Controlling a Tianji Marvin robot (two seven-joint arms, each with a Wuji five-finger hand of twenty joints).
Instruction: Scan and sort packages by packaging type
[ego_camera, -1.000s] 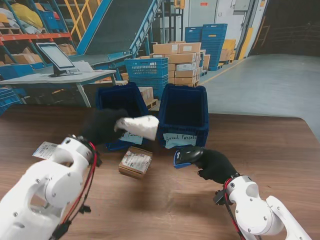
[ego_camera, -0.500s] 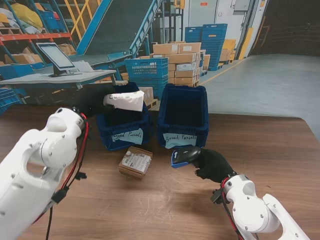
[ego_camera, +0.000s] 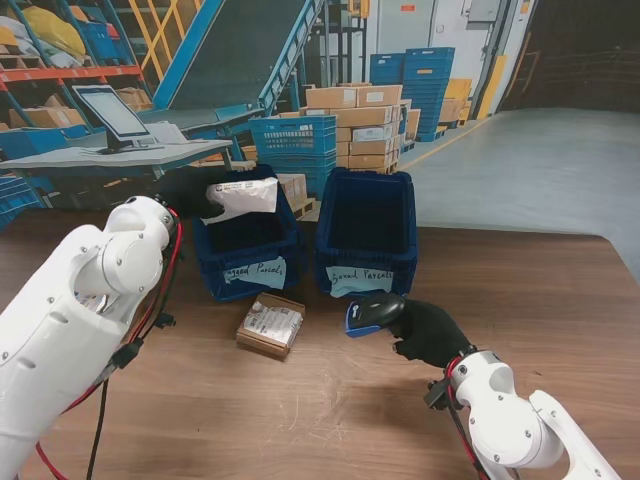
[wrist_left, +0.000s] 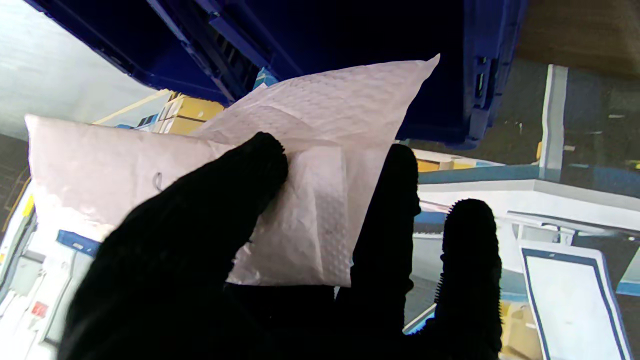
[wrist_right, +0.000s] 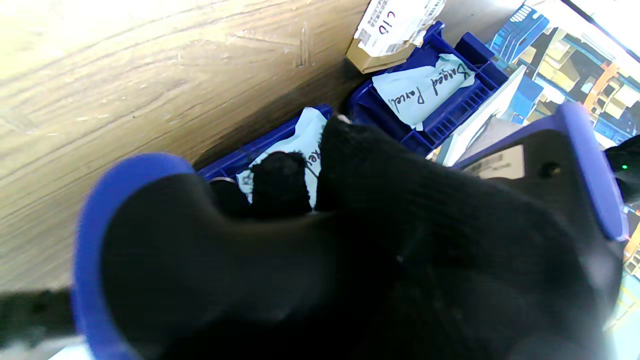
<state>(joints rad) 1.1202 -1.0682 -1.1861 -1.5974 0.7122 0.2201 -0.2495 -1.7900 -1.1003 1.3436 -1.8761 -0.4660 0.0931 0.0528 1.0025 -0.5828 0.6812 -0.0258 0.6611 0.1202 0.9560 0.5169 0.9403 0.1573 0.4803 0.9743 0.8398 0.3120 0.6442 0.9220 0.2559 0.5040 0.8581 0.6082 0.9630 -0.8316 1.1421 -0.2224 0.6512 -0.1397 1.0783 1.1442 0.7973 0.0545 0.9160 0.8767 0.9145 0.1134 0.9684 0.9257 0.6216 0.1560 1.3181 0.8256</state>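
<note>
My left hand (ego_camera: 188, 194) in its black glove is shut on a white bagged parcel (ego_camera: 243, 196), held above the far edge of the left blue bin (ego_camera: 245, 258) labelled for bagged parcels. In the left wrist view the thumb and fingers (wrist_left: 395, 200) pinch the padded white bag (wrist_left: 320, 165) beneath the bin's blue wall. My right hand (ego_camera: 430, 332) is shut on a black and blue handheld scanner (ego_camera: 368, 312), which rests near the table in front of the right blue bin (ego_camera: 368, 240) labelled for boxed parcels. A small cardboard box (ego_camera: 271, 325) lies on the table before the bins.
The wooden table (ego_camera: 560, 300) stretches to the right of the bins. Another parcel's label (ego_camera: 92, 300) peeks out behind my left arm. Beyond the table stand a desk with a monitor (ego_camera: 112, 115), stacked crates and cartons.
My left arm has swung the white bag from in front of the bins back over the left bin. The right hand with the scanner has barely shifted.
</note>
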